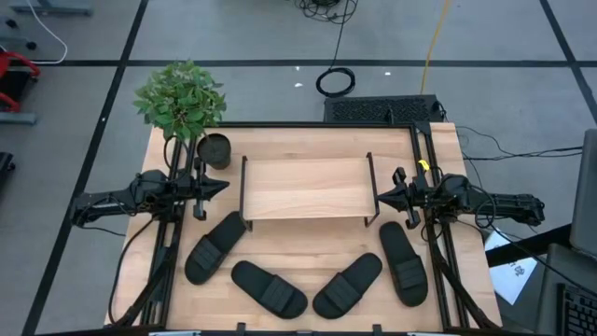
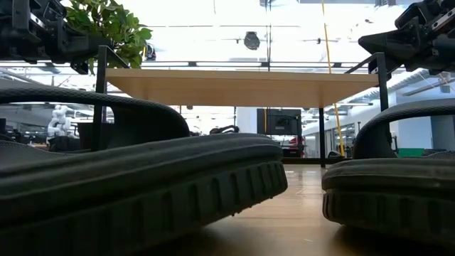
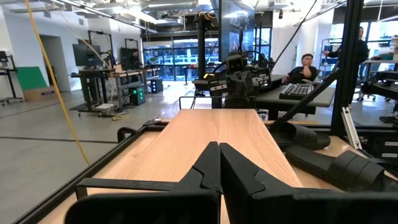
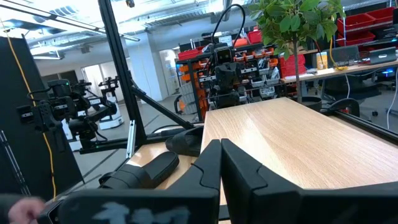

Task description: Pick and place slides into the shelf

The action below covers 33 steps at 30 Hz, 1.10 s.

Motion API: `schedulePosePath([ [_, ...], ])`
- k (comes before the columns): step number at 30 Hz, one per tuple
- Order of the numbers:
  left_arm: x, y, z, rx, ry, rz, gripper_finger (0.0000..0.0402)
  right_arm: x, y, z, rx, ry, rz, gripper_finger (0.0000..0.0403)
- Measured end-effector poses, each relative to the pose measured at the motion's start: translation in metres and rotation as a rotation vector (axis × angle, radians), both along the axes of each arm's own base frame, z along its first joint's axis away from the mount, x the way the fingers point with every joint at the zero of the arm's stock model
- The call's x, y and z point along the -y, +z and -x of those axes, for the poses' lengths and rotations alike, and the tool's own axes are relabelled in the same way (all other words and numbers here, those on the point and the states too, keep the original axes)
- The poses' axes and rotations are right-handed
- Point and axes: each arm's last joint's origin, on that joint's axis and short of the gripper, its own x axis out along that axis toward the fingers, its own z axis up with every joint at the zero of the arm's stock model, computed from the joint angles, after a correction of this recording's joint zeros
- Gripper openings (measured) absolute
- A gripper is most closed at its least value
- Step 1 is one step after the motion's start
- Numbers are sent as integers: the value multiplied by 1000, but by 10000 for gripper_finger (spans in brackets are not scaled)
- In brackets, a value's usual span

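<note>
1. Step in hand, as I judge it: reach for a first slide. An arm should part its fingers, drop over a strap and pinch it crosswise.
2. Four slides (image 1: 309, 271) lie in a row along the near table edge, none held.
3. Left gripper (image 1: 217, 186) and right gripper (image 1: 382, 197), both pressed together, flank the shelf (image 1: 306, 189), beyond the slides.
4. The shelf looks empty, though its underside is poorly seen.

Shelf (image 1: 305, 186) top lies bare; four slides (image 1: 268, 287) crowd the table (image 1: 308, 140) front, seemingly.
</note>
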Motion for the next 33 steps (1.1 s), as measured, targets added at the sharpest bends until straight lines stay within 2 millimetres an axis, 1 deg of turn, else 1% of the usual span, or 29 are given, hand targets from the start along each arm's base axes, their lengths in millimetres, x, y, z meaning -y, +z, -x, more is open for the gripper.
schedulePosePath([
  [33, 0, 1, 0, 6, 0, 0, 1, 0, 1, 0, 11, 0, 1, 0],
])
